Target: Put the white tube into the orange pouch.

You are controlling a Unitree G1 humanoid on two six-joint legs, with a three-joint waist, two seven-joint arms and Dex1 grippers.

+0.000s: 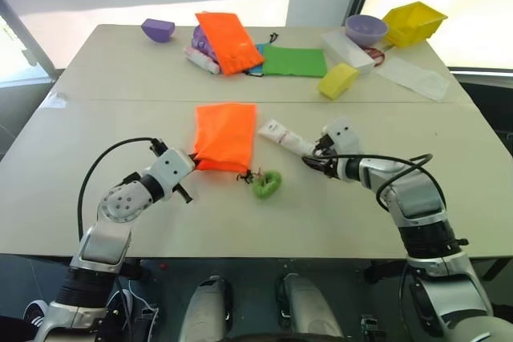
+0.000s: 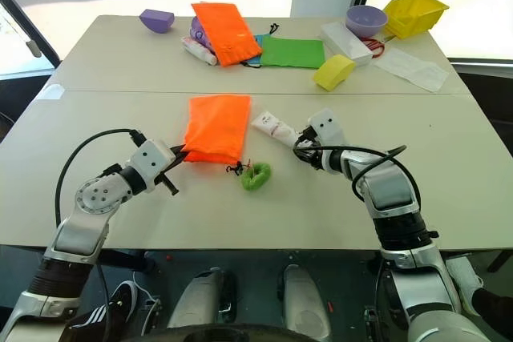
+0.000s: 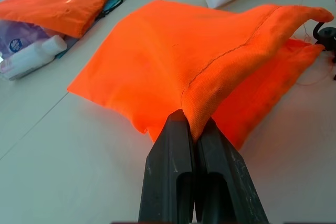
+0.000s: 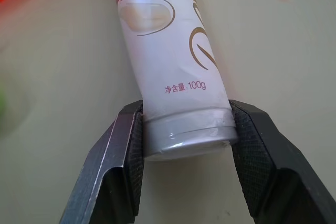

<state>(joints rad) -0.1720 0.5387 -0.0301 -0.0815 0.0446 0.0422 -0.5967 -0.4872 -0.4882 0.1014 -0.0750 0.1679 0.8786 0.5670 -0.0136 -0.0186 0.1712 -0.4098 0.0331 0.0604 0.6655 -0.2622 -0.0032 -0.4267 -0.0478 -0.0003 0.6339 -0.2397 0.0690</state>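
Orange pouch [image 1: 225, 134] mid-table, near-left edge pinched by left gripper [image 3: 192, 129]. White tube [image 1: 284, 136] just right of it, right gripper [image 4: 186, 129] clamped on its near end. Table [image 1: 120, 102] bare around both but for a green ring by the pouch's drawstring.

Far table edge: purple wedge [image 1: 158, 30], second orange pouch [image 1: 228, 41], green pouch [image 1: 294, 61], yellow block [image 1: 337, 80], purple bowl [image 1: 366, 30], yellow bin [image 1: 414, 22].

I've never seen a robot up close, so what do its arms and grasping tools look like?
Both arms are silver-grey metal segments with rounded joints and looping black cables. The left tool has two smooth black fingers. The right tool has black fingers with cross-hatched inner pads.
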